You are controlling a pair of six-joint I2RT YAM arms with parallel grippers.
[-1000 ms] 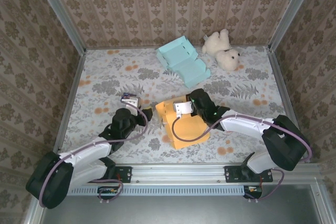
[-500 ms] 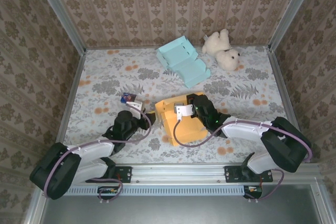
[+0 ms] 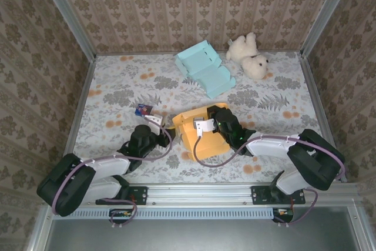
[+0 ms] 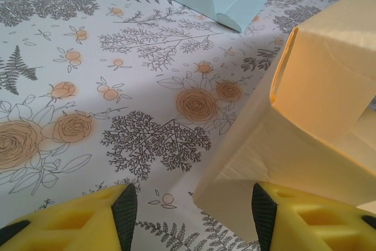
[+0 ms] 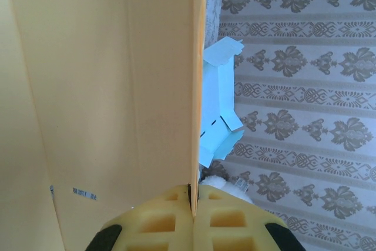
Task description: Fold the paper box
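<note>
Nudging the box toward frame-left, my right gripper keeps it pinched; my open left gripper now reaches its corner, ready to brace the fold.

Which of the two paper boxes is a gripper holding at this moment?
The orange box: the right gripper is shut on its upright panel. The light blue box lies untouched at the far side, beside the plush bear.
</note>
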